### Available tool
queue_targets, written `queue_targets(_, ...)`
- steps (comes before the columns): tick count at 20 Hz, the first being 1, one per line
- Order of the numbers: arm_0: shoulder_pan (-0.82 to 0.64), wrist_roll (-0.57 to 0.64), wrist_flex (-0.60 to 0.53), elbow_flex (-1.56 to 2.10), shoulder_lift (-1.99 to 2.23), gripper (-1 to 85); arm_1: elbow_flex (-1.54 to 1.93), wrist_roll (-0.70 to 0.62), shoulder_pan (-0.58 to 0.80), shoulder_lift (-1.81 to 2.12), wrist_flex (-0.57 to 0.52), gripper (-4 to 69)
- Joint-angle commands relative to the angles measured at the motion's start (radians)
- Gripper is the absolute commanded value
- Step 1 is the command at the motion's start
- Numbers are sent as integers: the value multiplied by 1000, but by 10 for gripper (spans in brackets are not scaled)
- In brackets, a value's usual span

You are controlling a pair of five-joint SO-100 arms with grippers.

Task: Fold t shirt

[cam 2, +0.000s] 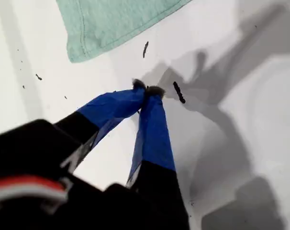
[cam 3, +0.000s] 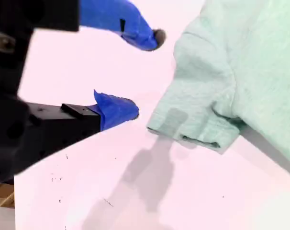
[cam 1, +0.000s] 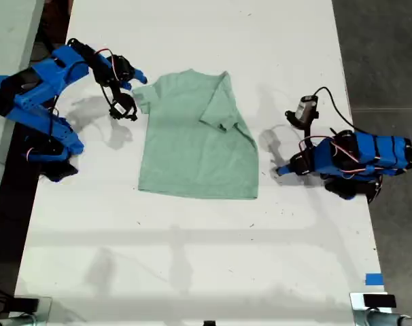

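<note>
A: Step in hand, by my judgement: folding in the open sleeve. T shirt (cam 1: pixel 196 139) lies flat at table (cam 1: pixel 192 272) centre, exterior view. Sleeve at 3 o'clock already folded over the body; sleeve at 9 o'clock open.

B: Pincer states?

A: My second pincer (cam 3: pixel 142 72) stands wide, empty, just beside the 9 o'clock sleeve (cam 3: pixel 195 112), not touching. My first pincer (cam 2: pixel 147 90) is closed tip to tip on nothing, near the hem corner (cam 2: pixel 80 50) at 3 o'clock.

B: Advice?

A: Straddle the sleeve cuff, pinch one layer only, lift low, carry toward 3 o'clock.

B: Cloth?

A: Pale mint, matte, soft; stitched hems, faint wrinkles.
</note>
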Motion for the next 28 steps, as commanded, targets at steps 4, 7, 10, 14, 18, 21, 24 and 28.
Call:
queue_targets(4, -57, 75, -3, -304, -474, 252, 51, -21, -15, 12, -23, 11)
queue_targets(7, -103, 40, 31, -336, -545, 230, 51, -20, -26, 12, -23, 11)
queue_targets(10, -143, 26, 71, -336, -611, 167, 51, -23, -26, 12, -23, 11)
queue_targets(14, -141, -18, 121, -341, -643, -2, 51, -20, -26, 12, -23, 11)
queue_targets(18, -74, -48, 321, -532, -515, -2, 51, -20, -25, 12, -23, 11)
queue_targets(21, 20, -41, 512, -865, -546, -2, 51, -20, -23, 12, -23, 11)
queue_targets(24, 143, -41, 543, -1037, -607, -3, 51, -20, -23, 12, -23, 11)
queue_targets(28, 356, -74, 466, -1141, -762, -1, 51, -21, -20, 12, -23, 11)
